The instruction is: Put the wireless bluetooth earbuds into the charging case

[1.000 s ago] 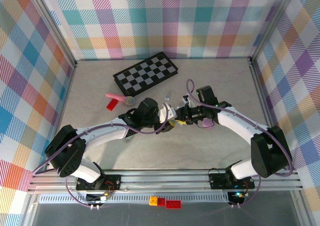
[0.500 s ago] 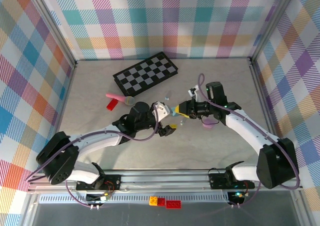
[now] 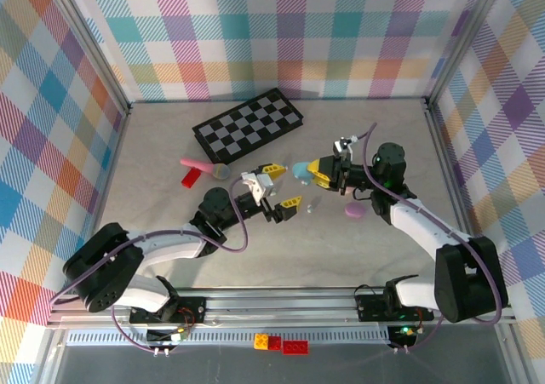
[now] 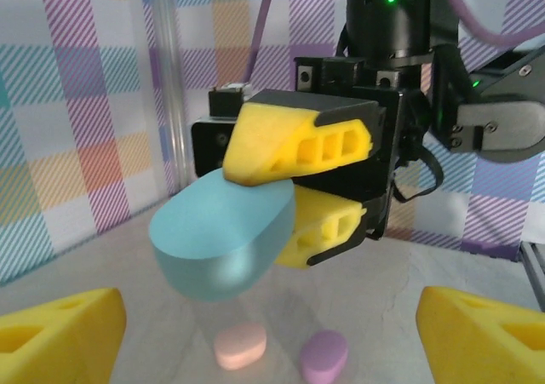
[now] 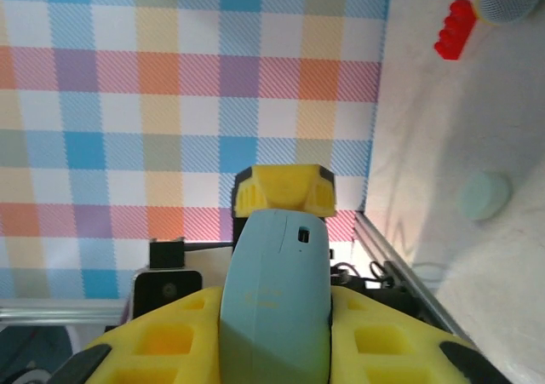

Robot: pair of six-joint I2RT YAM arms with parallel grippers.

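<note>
My right gripper (image 3: 313,172) is shut on a pale blue oval charging case (image 3: 300,172), held closed above the table. The case stands on edge between the yellow pads (image 5: 170,341) in the right wrist view, its charging port facing the camera. My left gripper (image 3: 285,186) is open just left of the case, not touching it, with its fingers (image 4: 60,333) spread wide and nothing between them. A purple oval case (image 4: 324,356) and a pink one (image 4: 241,346) lie on the table below. I cannot make out any earbuds with certainty.
A folded chessboard (image 3: 249,126) lies at the back. A pink toy microphone (image 3: 209,168) and a red brick (image 3: 192,177) sit left of the grippers. A pale green rounded piece (image 5: 483,195) rests on the table near them. Checked walls close in three sides.
Both grippers held the blue case a second ago. The left gripper opened and rose, while the right gripper carried the case up and right.
</note>
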